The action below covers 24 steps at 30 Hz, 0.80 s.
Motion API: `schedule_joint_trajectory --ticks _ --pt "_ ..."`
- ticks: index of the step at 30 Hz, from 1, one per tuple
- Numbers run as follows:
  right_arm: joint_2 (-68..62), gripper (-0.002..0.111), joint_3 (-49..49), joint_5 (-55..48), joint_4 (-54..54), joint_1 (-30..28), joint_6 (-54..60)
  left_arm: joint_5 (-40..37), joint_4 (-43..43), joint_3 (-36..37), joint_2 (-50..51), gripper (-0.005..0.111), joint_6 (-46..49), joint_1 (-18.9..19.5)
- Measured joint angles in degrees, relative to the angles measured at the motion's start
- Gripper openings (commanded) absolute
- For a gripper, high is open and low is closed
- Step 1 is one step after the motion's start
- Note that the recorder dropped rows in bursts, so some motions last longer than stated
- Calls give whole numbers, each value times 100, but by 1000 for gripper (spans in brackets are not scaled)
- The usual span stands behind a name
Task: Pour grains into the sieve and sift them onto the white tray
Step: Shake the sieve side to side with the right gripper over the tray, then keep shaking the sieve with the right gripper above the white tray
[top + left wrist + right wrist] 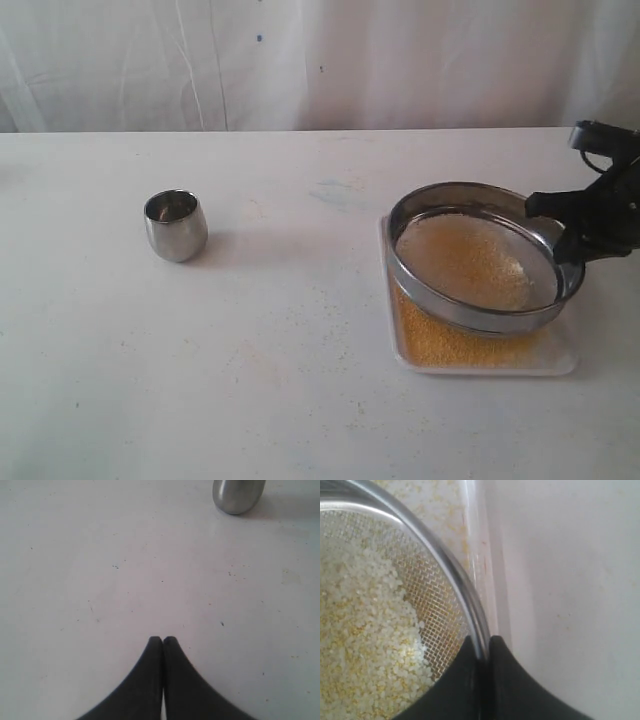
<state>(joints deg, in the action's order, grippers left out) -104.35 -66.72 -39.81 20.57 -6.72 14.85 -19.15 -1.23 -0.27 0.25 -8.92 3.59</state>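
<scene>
The sieve (415, 285) sits over the white tray (560, 360) at the right of the table (300, 400), tilted, with the side by the right gripper (557, 235) lower than the opposite side. Whether its low edge touches the tray cannot be told. Inside it, a layer of grains (470, 260) covers most of the mesh, pale and whitish with some yellow mixed in. The right wrist view shows these coarse grains (370, 630) heaped against the mesh, with a strip of bare mesh near the rim (445, 565).

Under and in front of the sieve, the tray holds a bed of finer yellow-gold grains (450, 345), thickest along the near edge. A few specks lie scattered on the table around it.

The right gripper (485, 645) pinches the sieve's rim, one finger inside the ring and one outside, closed tight on the steel wall.

The cup (176, 226) stands upright well to the left, apart from the tray, its inside showing only dark steel.

The left gripper (163, 640) has its fingers pressed together, holding nothing, over bare table, with the cup (238, 495) well ahead of it
</scene>
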Motion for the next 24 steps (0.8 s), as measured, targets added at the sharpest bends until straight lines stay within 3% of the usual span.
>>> schedule_joint_trajectory --ticks 3,24 --pt "2 0 -11 404 12 12 -169 0 0 0 0 0 0 0" --pt "-3 0 47 16 61 50 -377 0 0 0 0 0 0 0"
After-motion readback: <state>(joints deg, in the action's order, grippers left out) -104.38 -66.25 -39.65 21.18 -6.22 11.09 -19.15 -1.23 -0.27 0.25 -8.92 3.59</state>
